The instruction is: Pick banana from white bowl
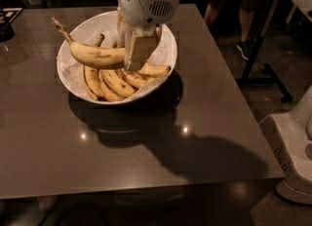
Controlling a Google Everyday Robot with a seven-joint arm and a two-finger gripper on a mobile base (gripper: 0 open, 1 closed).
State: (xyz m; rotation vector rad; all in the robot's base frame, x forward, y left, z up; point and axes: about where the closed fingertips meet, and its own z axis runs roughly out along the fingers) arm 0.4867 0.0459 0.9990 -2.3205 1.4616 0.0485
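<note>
The white bowl (73, 76) sits on the far left part of the dark table and holds several shorter, brown-blotched bananas (117, 81). My gripper (134, 49) hangs over the middle of the bowl and is shut on the banana (90, 53), a long curved yellow one with a thin brownish stem pointing up and left. The banana is lifted above the others, level with the bowl's rim, and sticks out to the left of the fingers (140, 49). Its right end is hidden behind the fingers.
The brown glossy table (146, 157) has its right edge close to a metal stand (258, 59) and a person's legs at the back right. A white robot base part (292, 147) is at the lower right. A dark object (7, 23) lies at the table's far left.
</note>
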